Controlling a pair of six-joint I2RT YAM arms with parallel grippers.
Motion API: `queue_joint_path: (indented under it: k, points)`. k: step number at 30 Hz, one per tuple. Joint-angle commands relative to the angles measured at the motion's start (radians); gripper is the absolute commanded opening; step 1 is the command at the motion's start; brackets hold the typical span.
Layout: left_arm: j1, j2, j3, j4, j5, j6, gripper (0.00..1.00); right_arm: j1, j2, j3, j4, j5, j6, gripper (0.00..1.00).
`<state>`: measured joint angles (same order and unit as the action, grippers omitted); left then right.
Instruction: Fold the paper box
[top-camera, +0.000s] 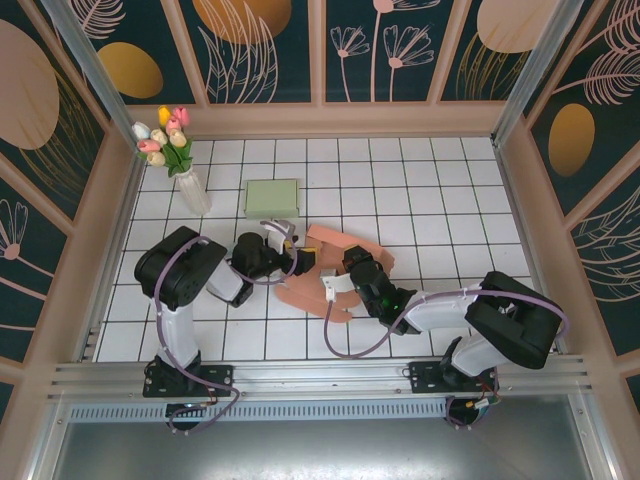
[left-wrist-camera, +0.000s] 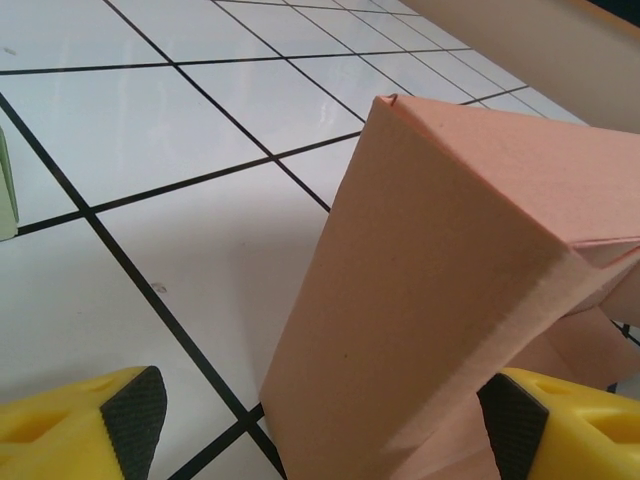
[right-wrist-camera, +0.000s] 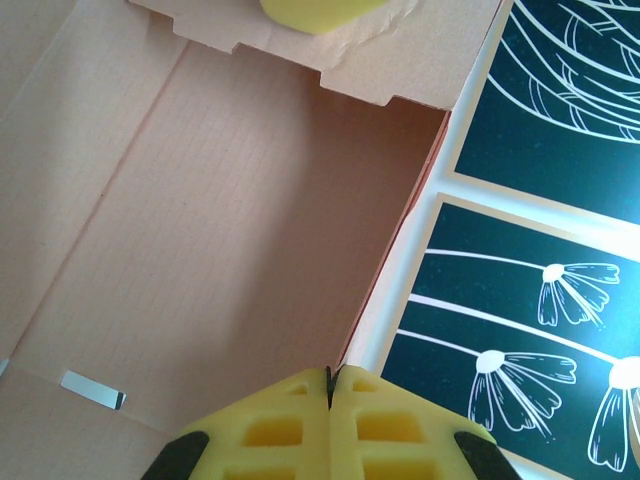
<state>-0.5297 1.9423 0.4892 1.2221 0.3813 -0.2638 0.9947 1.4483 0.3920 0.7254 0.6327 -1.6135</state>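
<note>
1. Yellow-fingered left claw (left-wrist-camera: 322, 415) gapes wide, straddling the paper box (left-wrist-camera: 450, 250) at its raised wall.
2. Right claw (right-wrist-camera: 330, 385) pinched tight on a box wall edge.
3. Box sits mid-surface (top-camera: 450, 180), between my arms.

The top camera looks down from above and behind me, far enough to take in the whole worktop (top-camera: 420, 170). My left wrist camera sits low, close beside the paper box (left-wrist-camera: 450, 300); my right looks closely into it. All three share that box.

A tulip vase (top-camera: 190, 190) stands beside what seems a green box (top-camera: 272, 197).
</note>
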Motion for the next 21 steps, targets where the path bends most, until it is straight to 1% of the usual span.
queue_joint_path:
  k: [1, 11, 17, 21]
  points:
    - [-0.015, -0.03, 0.018, -0.035, -0.097, 0.029, 0.82, 0.009, 0.017, 0.002, -0.107, -0.033, 0.007, 0.0]
    - [-0.079, -0.058, 0.029, -0.039, -0.17, 0.058, 0.75, 0.013, 0.018, 0.011, -0.115, -0.042, 0.019, 0.0]
    - [-0.081, -0.055, 0.037, -0.046, -0.185, 0.066, 0.72, 0.017, -0.009, 0.033, -0.152, -0.063, 0.055, 0.0]
    - [-0.082, -0.062, 0.035, -0.043, -0.182, 0.064, 0.67, 0.016, -0.025, 0.061, -0.203, -0.08, 0.084, 0.0]
